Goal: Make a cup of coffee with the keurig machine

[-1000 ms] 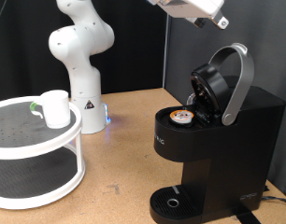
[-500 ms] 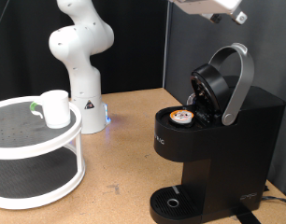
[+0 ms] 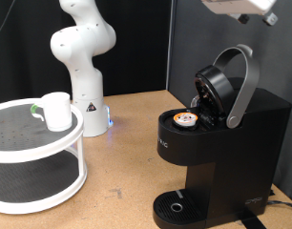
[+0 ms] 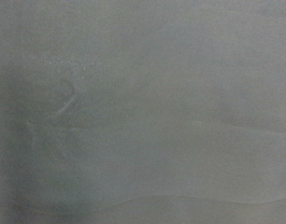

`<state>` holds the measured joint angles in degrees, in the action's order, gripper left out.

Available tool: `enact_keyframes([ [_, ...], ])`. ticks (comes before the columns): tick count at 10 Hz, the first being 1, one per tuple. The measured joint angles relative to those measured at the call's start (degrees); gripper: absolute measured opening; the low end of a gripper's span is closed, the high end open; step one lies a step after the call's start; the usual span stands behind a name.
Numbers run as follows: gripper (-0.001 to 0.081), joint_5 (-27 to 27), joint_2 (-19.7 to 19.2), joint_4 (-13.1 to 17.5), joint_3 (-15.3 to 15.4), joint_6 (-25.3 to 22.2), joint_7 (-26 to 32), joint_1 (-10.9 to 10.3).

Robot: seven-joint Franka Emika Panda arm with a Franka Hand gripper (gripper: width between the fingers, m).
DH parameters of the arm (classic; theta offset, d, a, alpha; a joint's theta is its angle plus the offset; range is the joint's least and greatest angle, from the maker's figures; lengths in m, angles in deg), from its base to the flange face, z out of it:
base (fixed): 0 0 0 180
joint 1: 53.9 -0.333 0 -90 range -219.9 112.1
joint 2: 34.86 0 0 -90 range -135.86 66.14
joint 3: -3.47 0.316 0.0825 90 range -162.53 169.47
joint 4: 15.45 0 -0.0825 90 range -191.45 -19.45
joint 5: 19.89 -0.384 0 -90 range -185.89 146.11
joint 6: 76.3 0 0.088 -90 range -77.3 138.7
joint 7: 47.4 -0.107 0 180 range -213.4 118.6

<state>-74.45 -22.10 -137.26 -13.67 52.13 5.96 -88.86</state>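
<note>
Lid up on the keurig machine [image 3: 218,143], grey handle raised, and a pod [image 3: 186,119] sits in its open chamber, so loading looks done. Closing and brewing remain. The cup [image 3: 56,111] stands well away from the machine, on the top tier of a white round shelf [image 3: 51,153], not on the drip tray [image 3: 175,206], which holds nothing. The gripper [image 3: 243,8] hangs high above the machine, mostly out of shot; whether its fingers are apart, I cannot tell. The wrist view is plain grey blur.
</note>
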Motion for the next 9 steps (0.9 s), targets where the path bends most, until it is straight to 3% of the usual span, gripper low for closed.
enact_keyframes([
  [4,0.0800,0.3,-2.8,1.2,3.5,3.3,-1.6,-0.6],
  [6,0.0786,5.1,-3.5,1.2,4.6,4.5,-3.0,-0.6],
  [7,0.0614,7.5,-3.8,1.2,4.9,4.7,-4.0,-0.6],
  [8,0.0614,8.5,-4.0,1.1,4.9,4.7,-4.3,-0.6],
  [9,0.0430,9.1,-4.0,1.0,4.9,4.7,-4.3,-0.5],
])
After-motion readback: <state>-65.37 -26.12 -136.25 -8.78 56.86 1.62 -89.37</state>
